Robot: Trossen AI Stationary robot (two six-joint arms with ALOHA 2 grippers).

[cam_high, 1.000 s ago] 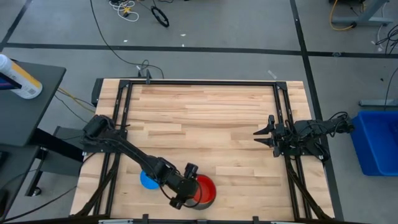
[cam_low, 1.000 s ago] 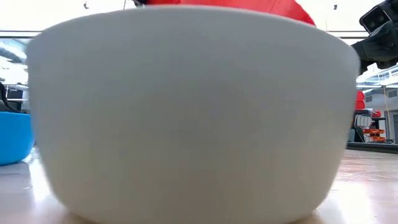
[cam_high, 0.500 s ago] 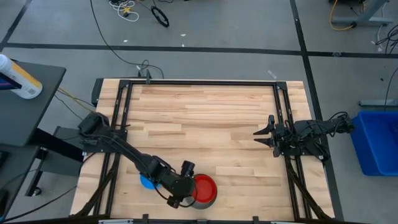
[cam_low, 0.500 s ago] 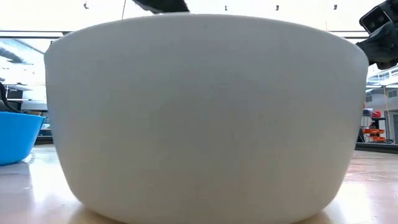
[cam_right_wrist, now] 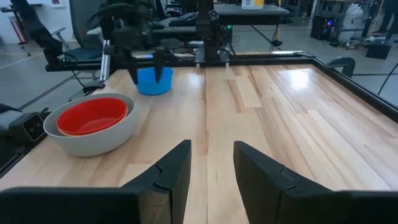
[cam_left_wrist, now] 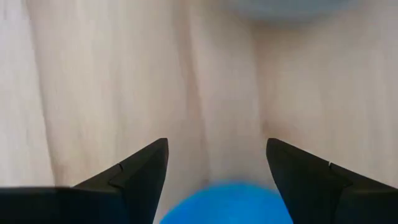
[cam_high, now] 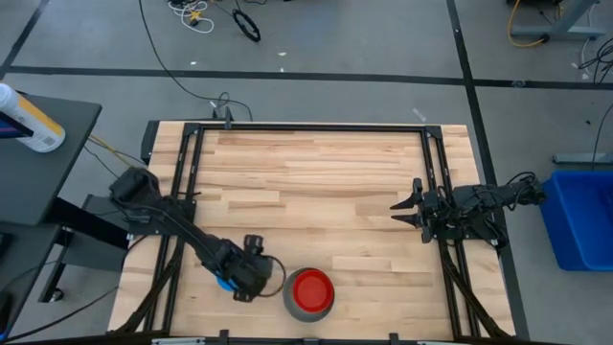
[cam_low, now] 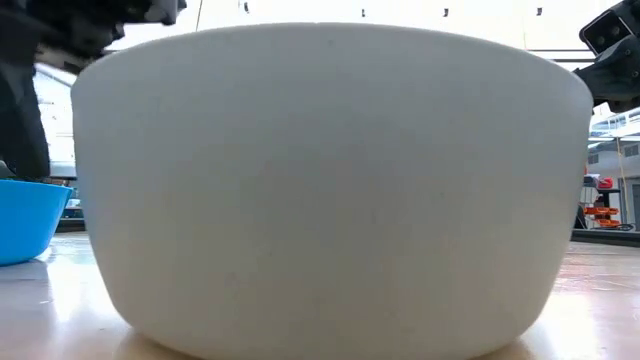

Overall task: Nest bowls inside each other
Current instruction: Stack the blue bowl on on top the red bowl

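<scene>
Wooden planks make up our table (cam_high: 316, 182), framed by black rails and standing on a grey floor strewn with cables. Near the table's front edge we see the red bowl (cam_high: 311, 288) sitting inside the pale grey bowl (cam_high: 291, 305) — in the low view that grey bowl fills nearly the whole picture, right against the camera. From the right wrist view the red one lies nested low within the grey rim, the pair resting on the wood.

Our left gripper (cam_high: 251, 271) hangs just beside the grey bowl, over the light blue bowl (cam_high: 223, 281), which peeks out from under the arm. Its fingers (cam_left_wrist: 140, 171) stand wide apart with nothing between them, and the blue bowl's rim shows in the gap below them. In the low view the blue bowl sits on the table, apart from the grey one.

Our right gripper (cam_high: 402, 206) waits at the table's right edge, well apart from the bowls — its fingers (cam_right_wrist: 168, 168) part-open, empty.
</scene>
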